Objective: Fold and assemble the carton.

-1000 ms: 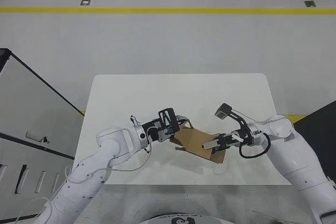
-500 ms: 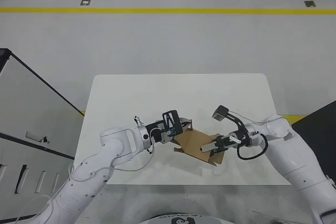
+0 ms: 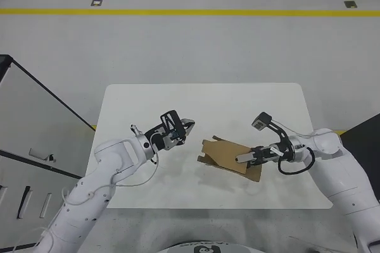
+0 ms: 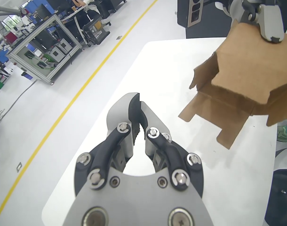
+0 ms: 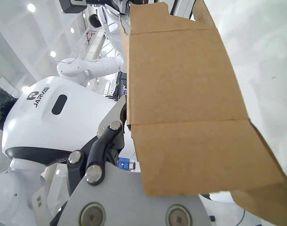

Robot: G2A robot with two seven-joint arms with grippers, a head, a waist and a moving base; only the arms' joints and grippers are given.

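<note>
Our right hand (image 3: pixel 246 157) clamps the carton's (image 3: pixel 223 157) 4 o'clock end just above the tabletop (image 3: pixel 240 104); its long axis points toward 10 o'clock, where our closed, empty left hand (image 3: pixel 187 124) hovers nearby.

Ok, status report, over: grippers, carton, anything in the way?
Left gripper shut, empty, apart from the carton. Right gripper shut on the carton's edge. Carton half formed, flaps unfolded. Nothing between left gripper and carton.
</note>
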